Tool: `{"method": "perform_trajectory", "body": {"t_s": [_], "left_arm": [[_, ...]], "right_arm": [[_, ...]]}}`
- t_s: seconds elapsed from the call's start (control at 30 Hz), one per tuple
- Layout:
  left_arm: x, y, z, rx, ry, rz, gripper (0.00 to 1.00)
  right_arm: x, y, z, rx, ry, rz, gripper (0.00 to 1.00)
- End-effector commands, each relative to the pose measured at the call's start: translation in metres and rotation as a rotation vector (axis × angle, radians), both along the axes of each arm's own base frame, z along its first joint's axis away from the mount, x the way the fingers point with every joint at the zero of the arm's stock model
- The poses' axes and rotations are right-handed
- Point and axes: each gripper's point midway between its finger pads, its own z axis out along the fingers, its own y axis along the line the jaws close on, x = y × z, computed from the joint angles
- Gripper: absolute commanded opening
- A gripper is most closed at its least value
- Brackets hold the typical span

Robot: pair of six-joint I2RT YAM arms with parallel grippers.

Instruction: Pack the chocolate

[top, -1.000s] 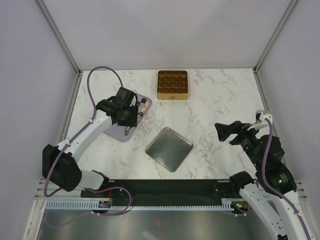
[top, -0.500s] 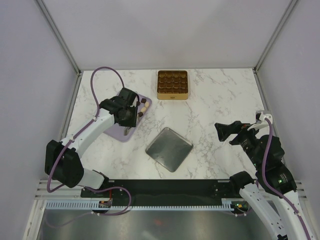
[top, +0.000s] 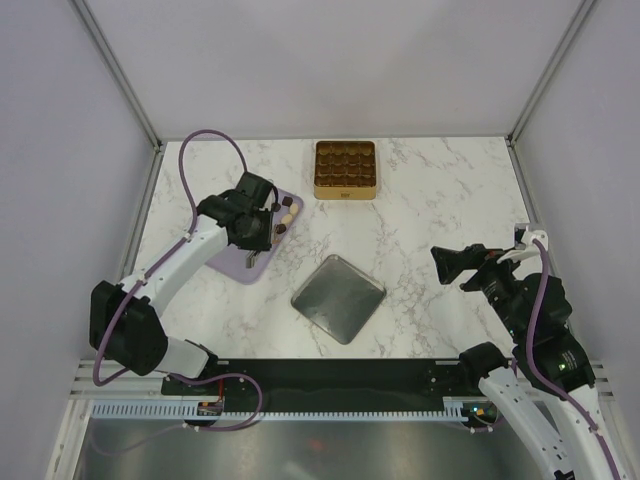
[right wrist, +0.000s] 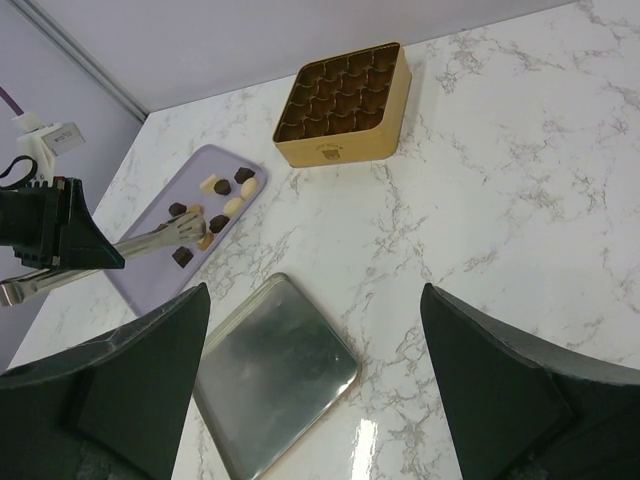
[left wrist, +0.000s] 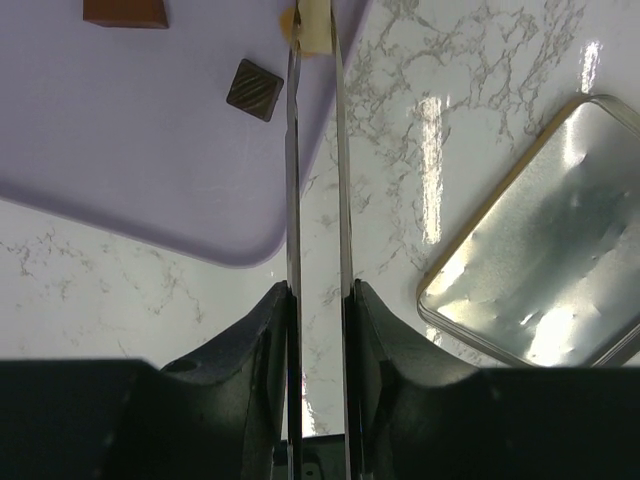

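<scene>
Several chocolate pieces, dark brown and cream, lie on the lilac board at the left. My left gripper carries two long thin metal blades. Their tips press on either side of a cream chocolate piece near the board's right edge. From above, the left gripper hangs over the board. A dark striped piece lies just left of the blades. The gold tin with grid compartments stands at the back centre. My right gripper is wide open and holds nothing, above the table's right side.
A flat silver tin lid lies on the marble table between the arms, right of the board. White walls close in the table on three sides. The purple cable of the left arm loops over the back left.
The left gripper's blades have drawn closer together around the cream piece, and the left arm has shifted slightly toward the back. The right arm has barely moved.
</scene>
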Motion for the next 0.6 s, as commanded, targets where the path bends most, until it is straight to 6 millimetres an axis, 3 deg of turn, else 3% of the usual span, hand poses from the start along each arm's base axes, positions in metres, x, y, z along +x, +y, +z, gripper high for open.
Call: {"method": "perform_trajectory", "body": {"t_s": [0.0,0.37,0.4,0.57], "left_arm": [[0.016,-0.004,0.039,-0.047,-0.112,0.028,0.32],[0.038,-0.016,0.069,-0.076,-0.168,0.025,0.33],[0.041,-0.042,0.085,-0.187,-0.179,-0.068,0.32],[0.069,-0.067,0.110,-0.243,-0.247,-0.103,0.32]], "right_arm": [[0.000,-0.003,0.005,-0.005,-0.030,-0.012,0.95],[0.002,-0.002,0.004,-0.015,-0.033,-0.008,0.95],[0.002,-0.001,0.004,-0.011,-0.034,-0.004,0.95],[0.002,0.007,0.004,0.010,-0.038,0.034,0.95]]}}
